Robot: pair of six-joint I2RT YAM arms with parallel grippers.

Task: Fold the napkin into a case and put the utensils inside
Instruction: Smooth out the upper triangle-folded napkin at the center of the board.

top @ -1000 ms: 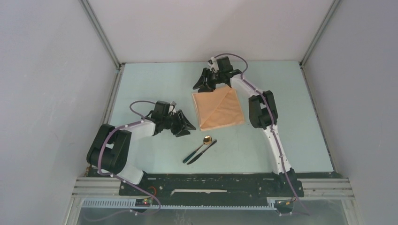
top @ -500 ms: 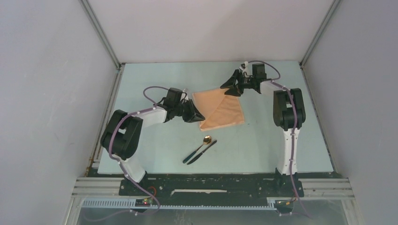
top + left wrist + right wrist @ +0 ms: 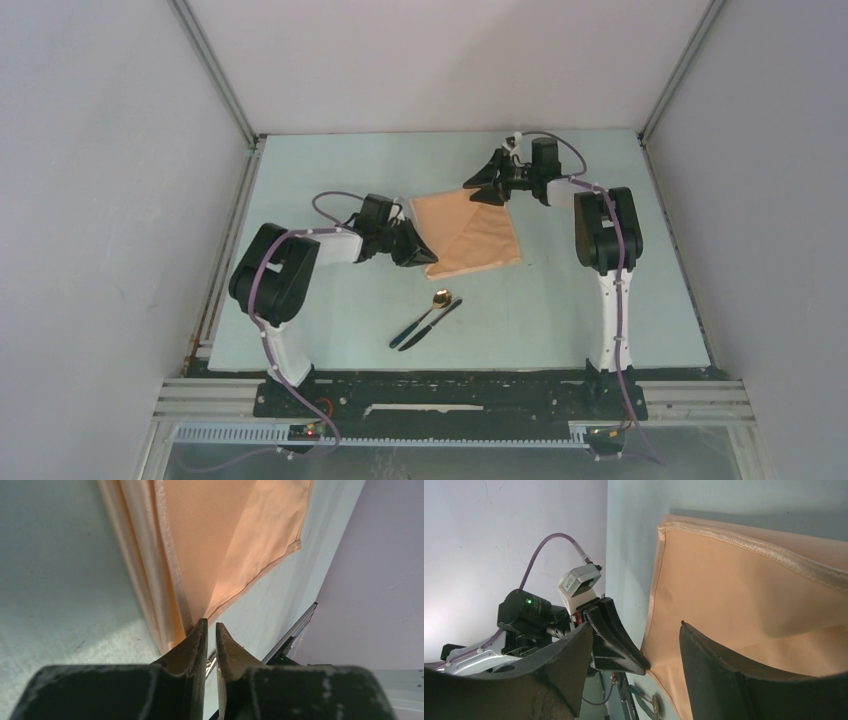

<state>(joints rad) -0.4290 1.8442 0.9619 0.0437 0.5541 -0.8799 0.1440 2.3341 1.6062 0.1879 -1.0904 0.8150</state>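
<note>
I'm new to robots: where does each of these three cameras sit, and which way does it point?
Top external: fixed above and behind, looking down on the table; whole left arm, right arm, napkin, utensils.
Left wrist: on the left arm, looking along its left gripper, closed and empty at the napkin's corner.
Right wrist: on the right arm, looking across the napkin through its open right gripper.
Shared: all three show the napkin; the right wrist view also catches the left gripper.

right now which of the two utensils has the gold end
The spoon, the left one of the pair: its far end is a gold bowl. The knife-like piece lying right beside it is dark along its whole length.
</note>
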